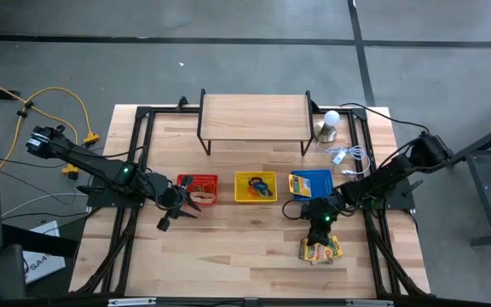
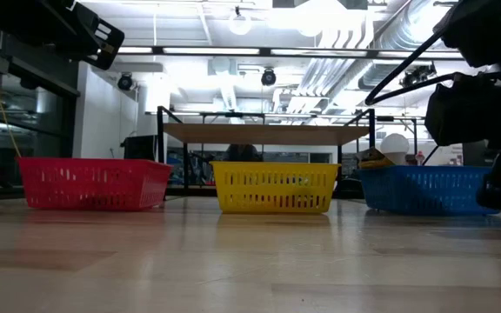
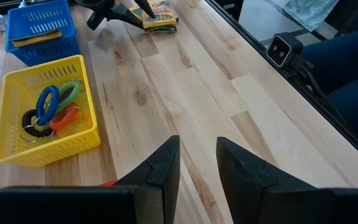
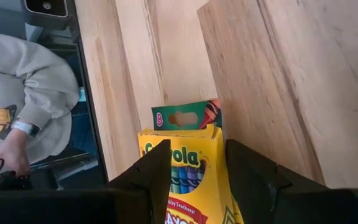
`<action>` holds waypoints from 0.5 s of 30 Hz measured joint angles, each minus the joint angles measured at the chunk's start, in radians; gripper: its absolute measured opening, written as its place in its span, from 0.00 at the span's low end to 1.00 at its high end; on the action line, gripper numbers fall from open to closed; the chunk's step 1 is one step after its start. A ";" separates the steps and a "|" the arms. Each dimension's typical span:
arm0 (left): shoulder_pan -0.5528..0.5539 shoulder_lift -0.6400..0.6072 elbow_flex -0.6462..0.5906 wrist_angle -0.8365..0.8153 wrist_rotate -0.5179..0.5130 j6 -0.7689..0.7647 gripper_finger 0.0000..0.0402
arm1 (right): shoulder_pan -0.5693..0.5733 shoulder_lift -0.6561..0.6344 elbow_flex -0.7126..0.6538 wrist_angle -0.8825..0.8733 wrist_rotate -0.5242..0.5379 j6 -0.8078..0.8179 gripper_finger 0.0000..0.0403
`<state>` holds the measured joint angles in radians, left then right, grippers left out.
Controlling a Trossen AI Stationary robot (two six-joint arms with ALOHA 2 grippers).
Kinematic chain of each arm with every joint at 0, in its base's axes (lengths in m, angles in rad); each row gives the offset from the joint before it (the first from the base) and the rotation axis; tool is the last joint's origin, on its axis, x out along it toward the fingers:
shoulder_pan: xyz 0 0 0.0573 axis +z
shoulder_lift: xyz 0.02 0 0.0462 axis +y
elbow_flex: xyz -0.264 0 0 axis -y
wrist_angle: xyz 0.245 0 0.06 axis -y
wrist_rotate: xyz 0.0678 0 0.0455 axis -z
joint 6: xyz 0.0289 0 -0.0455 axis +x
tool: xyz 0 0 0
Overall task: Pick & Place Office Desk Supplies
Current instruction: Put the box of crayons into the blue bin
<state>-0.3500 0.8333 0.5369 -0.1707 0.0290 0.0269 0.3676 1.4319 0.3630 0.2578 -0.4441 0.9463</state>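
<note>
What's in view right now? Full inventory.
Baskets: three in a row; red basket, yellow basket, blue basket.
Coiled rings: several; blue, green, orange, black; in the yellow basket.
Crayon box: yellow-green, on the table in front of the blue basket.
Wooden shelf: one, at the back.
Bulb: white, beside the shelf.
Wire: white, by the bulb.
Person: grey sleeve, beyond the table edge.
Left gripper: jaws open, empty, by the red basket.
Right gripper: at the crayon box.

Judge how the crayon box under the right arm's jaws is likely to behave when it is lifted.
The crayon box is flat cardboard with straight sides, so it will probably stay stiff and not roll. Its top is shut, so crayons should stay in if it tips. The right gripper has its jaws either side of the box; the glossy print may be a little slippery.
</note>
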 joint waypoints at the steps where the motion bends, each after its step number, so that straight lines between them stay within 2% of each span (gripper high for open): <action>1: 0.000 0.000 0.000 0.000 0.000 0.000 0.25 | 0.000 0.000 0.000 0.003 0.000 0.000 0.35; 9: 0.000 0.000 0.000 0.000 0.000 0.000 0.25 | 0.000 0.000 0.000 0.007 0.000 -0.014 0.34; 15: 0.000 0.000 0.000 0.000 0.000 0.000 0.25 | 0.000 0.000 0.000 0.006 -0.001 -0.035 0.26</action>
<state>-0.3498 0.8335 0.5365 -0.1707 0.0290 0.0269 0.3676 1.4315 0.3630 0.2641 -0.4450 0.9115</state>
